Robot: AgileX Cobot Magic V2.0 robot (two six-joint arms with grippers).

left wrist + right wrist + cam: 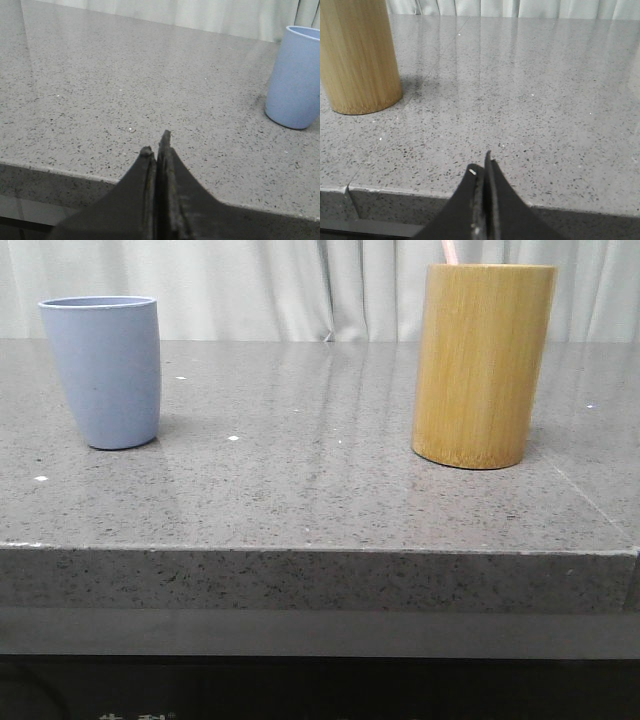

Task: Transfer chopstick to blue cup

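Chopstick (449,252) stands near-upright in the holder (483,365), tip poking above its rim. Cup (103,370) well left of the holder, bare worktop (300,460) between. Left gripper (157,145) and right gripper (482,167) at the front edge, jaws pressed together, empty

Left claw (159,142) fingers pressed together, empty. Right claw (484,165) likewise closed, empty. Both low, pointing forward.
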